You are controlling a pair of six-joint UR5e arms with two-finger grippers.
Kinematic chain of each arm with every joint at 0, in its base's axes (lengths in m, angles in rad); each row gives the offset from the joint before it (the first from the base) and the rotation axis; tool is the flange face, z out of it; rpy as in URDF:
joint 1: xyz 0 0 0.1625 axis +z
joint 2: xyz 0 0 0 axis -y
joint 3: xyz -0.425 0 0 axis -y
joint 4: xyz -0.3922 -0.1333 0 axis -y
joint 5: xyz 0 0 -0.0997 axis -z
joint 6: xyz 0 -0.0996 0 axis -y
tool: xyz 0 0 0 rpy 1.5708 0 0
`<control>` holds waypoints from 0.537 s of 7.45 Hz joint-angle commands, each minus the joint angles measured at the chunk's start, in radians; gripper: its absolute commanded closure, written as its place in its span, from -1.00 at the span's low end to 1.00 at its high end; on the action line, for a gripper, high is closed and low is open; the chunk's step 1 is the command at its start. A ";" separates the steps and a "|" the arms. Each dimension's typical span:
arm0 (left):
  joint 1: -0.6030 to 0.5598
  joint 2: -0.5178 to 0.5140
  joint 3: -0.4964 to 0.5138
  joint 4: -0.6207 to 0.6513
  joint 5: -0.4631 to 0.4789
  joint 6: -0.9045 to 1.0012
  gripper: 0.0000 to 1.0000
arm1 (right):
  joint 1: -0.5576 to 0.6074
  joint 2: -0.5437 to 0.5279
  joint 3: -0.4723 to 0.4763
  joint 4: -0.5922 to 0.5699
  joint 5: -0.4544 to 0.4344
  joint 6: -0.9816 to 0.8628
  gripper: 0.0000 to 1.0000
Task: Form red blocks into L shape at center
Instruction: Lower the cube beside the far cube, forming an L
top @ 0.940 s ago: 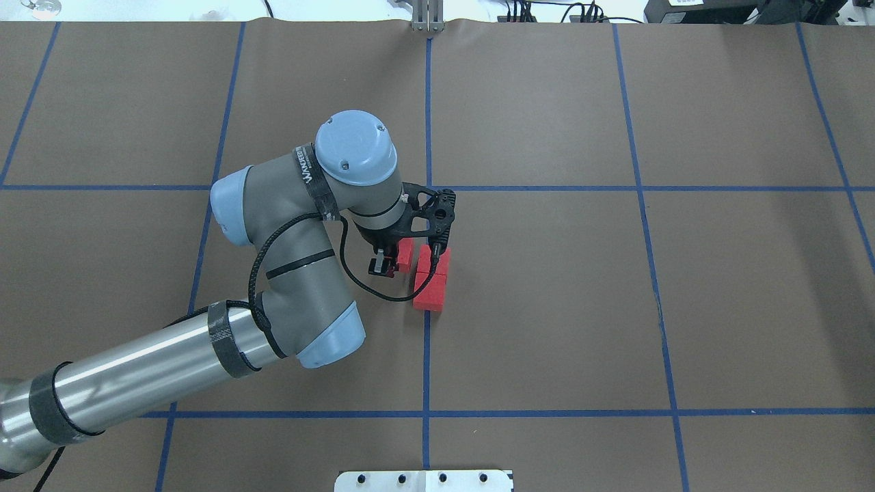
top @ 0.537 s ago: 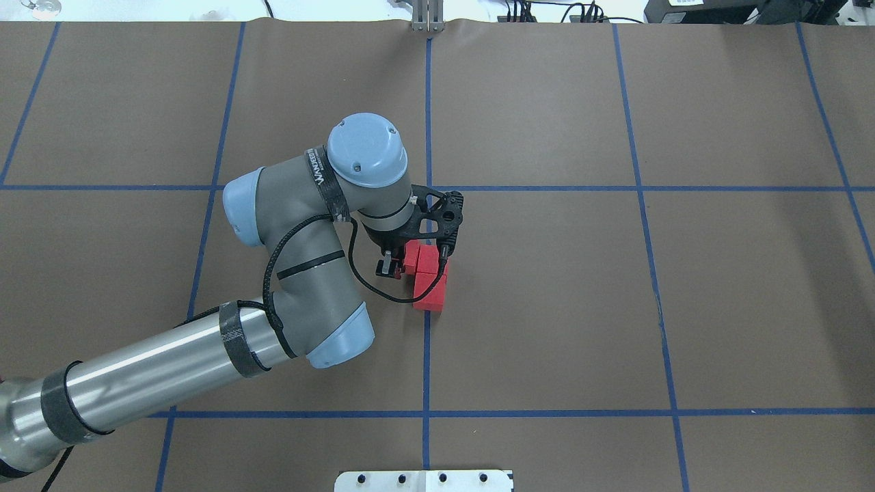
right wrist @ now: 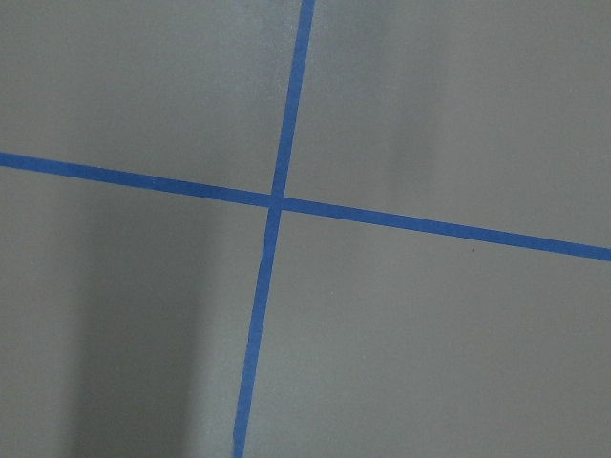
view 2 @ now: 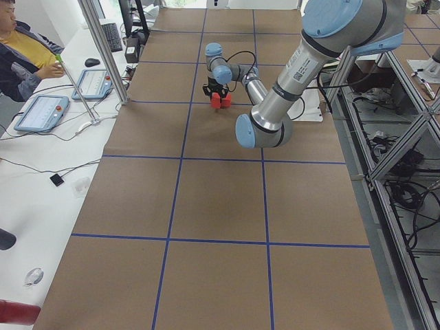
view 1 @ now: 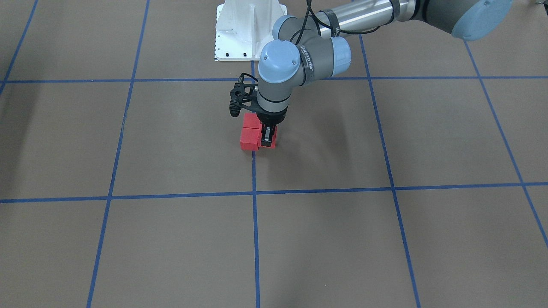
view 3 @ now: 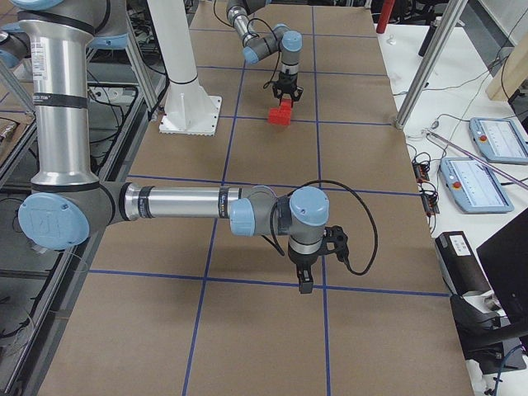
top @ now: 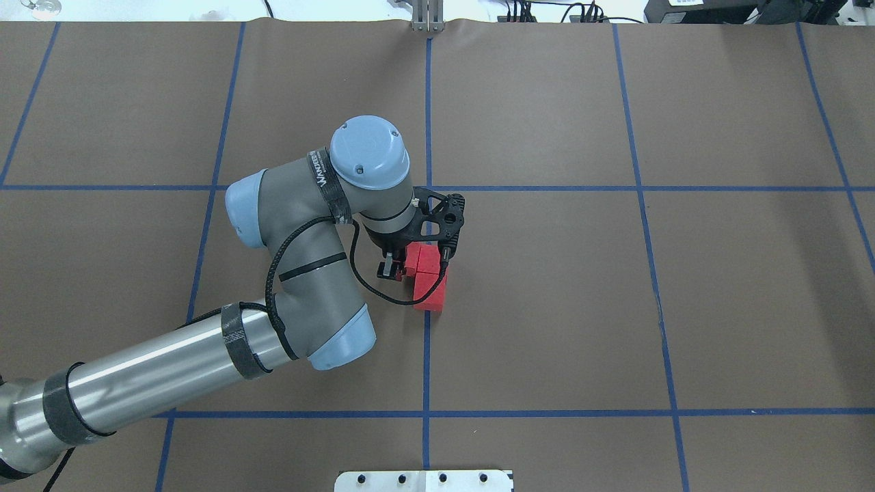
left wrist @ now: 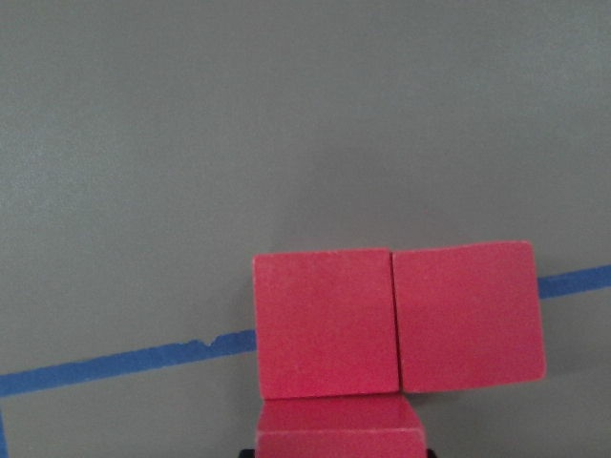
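Observation:
Two red blocks [top: 431, 277] lie edge to edge in a short row on the center blue line [top: 426, 355], also seen in the front view as red blocks [view 1: 249, 133]. A third red block [left wrist: 339, 427] sits against the side of one of them, making a corner, and my left gripper [top: 391, 265] is shut on it. The front view has that gripper [view 1: 267, 142] down at table height, right of the pair. My right gripper [view 3: 304, 285] hangs far away over a tape crossing; whether it is open or shut I cannot tell.
Blue tape lines [view 1: 254, 192] divide the brown paper into big squares. A white arm base [view 1: 248, 30] stands at the robot's edge. A person [view 2: 24, 51] sits at a side bench with tablets [view 2: 41, 113].
My left gripper carried the third block right until it met the other two. Over the last half second it barely moved.

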 commanded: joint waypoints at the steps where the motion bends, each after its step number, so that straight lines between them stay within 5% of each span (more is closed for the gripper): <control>1: 0.005 0.001 0.002 0.000 0.000 0.000 0.14 | 0.000 0.001 0.000 0.001 0.000 0.000 -1.00; 4: 0.007 0.001 0.002 0.000 0.002 0.000 0.08 | 0.000 0.001 0.000 0.003 0.000 0.000 -1.00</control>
